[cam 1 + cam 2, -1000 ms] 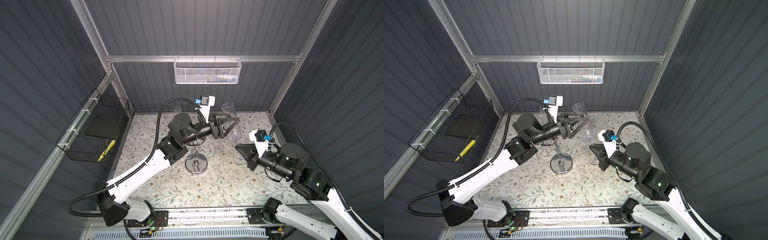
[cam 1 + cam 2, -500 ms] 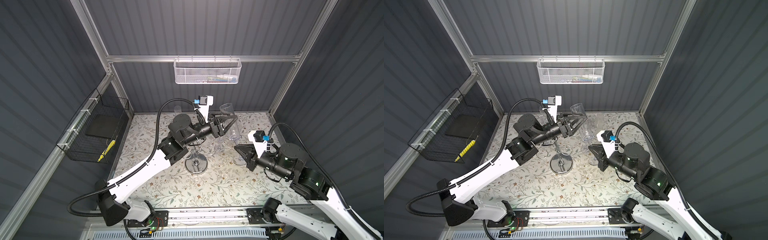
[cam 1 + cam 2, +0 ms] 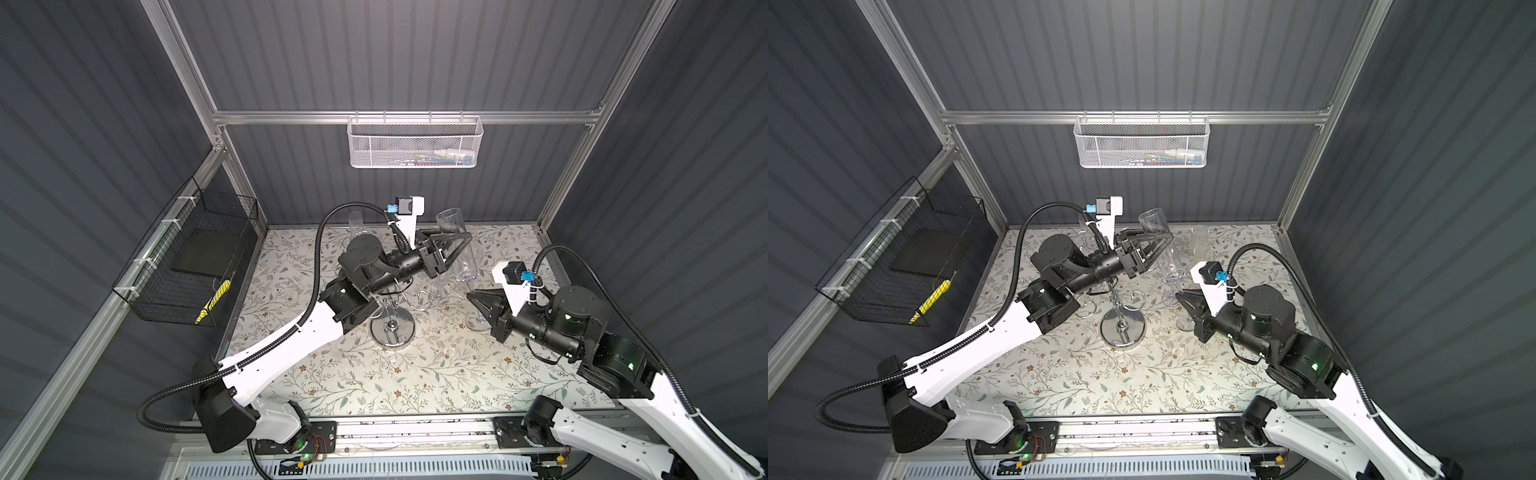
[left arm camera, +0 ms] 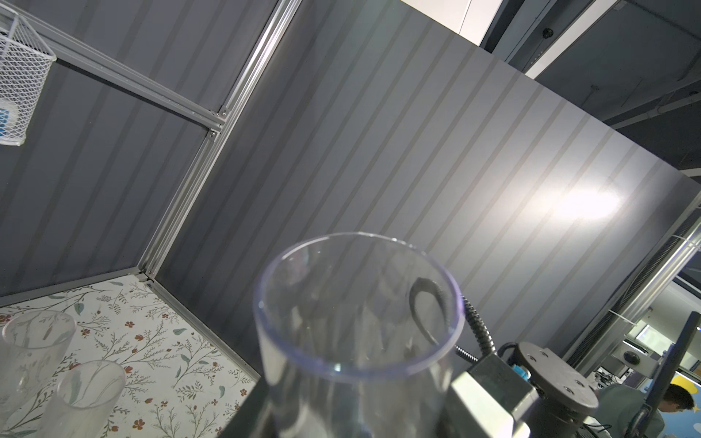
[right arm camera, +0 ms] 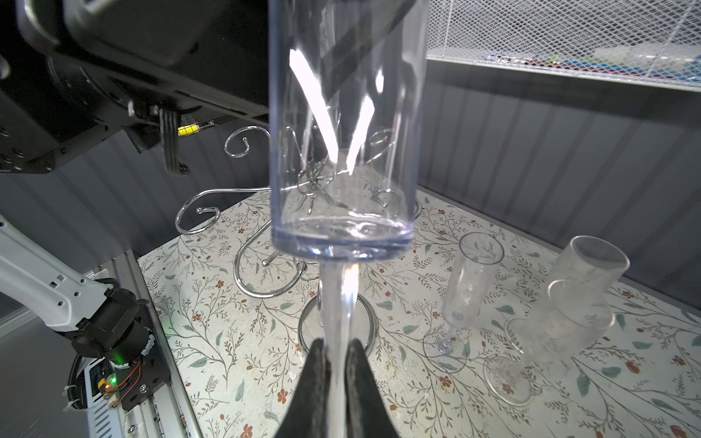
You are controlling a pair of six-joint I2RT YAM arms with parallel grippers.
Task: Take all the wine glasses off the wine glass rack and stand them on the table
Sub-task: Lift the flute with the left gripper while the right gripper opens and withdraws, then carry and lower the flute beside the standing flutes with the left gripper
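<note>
Currently: glass clear of the rack, right arm on the stem, left arm around the bowl

- right gripper (image 5: 335, 343): closed hard on the stem of the wine glass (image 5: 341, 151). In the right wrist view both fingertips (image 5: 318, 364) press the stem, a bit below the bowl. In both top views the gripper is right of centre (image 3: 471, 296) (image 3: 1180, 296).
- left gripper (image 3: 461, 243): reaches in from the left at bowl height, jaws part-way apart with the bowl between them. The left wrist view has the rim of the wine glass (image 4: 356, 303) filling the lower middle of the frame. The pads are closed on the glass and grip it.
- wine glass (image 3: 451, 224) (image 3: 1152, 224): roughly upright and leaning a little, with the rim toward the upper middle of both top views. It is just right of the wine glass rack (image 3: 392, 328) (image 3: 1123, 328) and apart from its curled hooks (image 5: 197, 216). The foot shows low by the right gripper, well clear of the table (image 3: 374, 374).
- wine glass rack: stands on its round chrome base at the centre of the floral table.
- Other clear glasses sit on the table at the lower right of the right wrist view: one flute (image 5: 470, 273) and a pair standing close together.
</note>
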